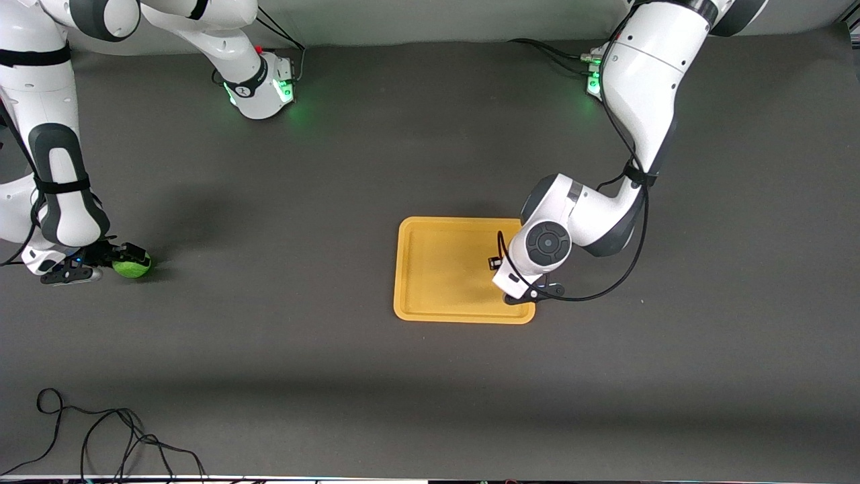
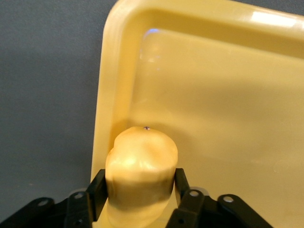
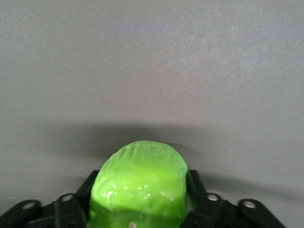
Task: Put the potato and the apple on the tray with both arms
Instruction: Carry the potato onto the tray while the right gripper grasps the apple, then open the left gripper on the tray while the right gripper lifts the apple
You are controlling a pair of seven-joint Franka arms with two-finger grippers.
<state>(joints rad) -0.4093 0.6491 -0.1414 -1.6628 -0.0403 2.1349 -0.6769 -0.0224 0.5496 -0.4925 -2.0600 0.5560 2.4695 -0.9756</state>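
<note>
Under the left hand point(image 2: 140, 194), the potato point(image 2: 141, 171) sits half-hidden.

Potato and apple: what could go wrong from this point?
1. The potato sits between the left gripper's fingers right by the tray rim, near the middle of the side nearest the left arm's end; released here it may settle on the rim or roll off.
2. The apple sits between the right gripper's fingers at the right arm's end of the table, a long carry from the tray; a shallow grip on the round fruit could slip.
</note>
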